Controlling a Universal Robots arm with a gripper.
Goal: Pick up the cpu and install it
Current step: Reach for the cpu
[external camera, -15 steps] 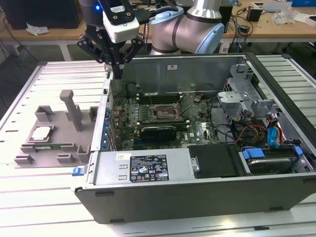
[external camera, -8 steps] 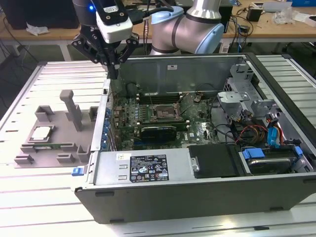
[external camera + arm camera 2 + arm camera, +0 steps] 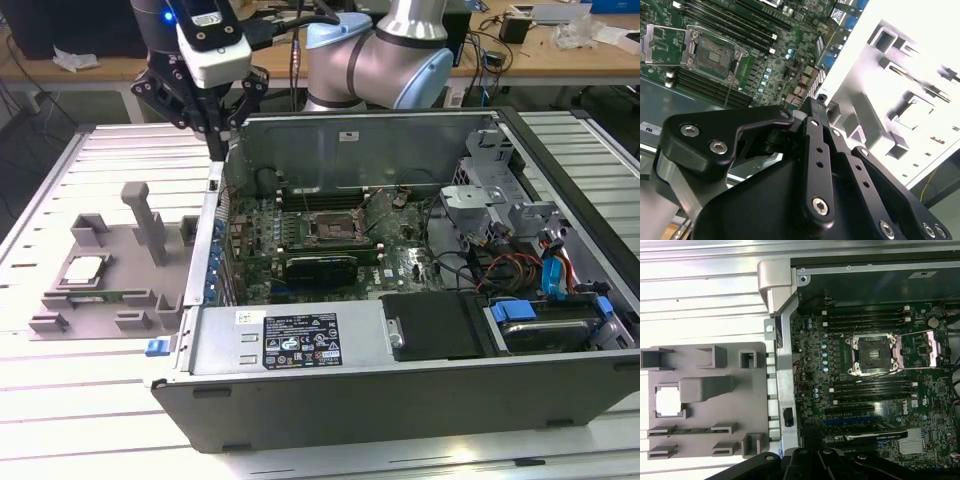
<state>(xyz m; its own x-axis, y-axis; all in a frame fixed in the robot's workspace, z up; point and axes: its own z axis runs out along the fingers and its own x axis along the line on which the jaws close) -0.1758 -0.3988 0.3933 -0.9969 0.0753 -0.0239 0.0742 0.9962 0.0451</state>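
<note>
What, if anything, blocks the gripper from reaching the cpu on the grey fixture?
Probably nothing, so yes. The cpu lies uncovered on the fixture; the gripper hangs above the case wall beside it.

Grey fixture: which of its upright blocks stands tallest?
The narrow post in the grey fixture's middle, just to the exterior view's right of the cpu; the other blocks are low and squat.

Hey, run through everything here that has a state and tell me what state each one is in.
cpu: seated in the grey fixture, not picked up.
CPU socket: open, empty.
computer case: lying open, side panel off.
gripper: shut, holding nothing, over the case's edge.
</note>
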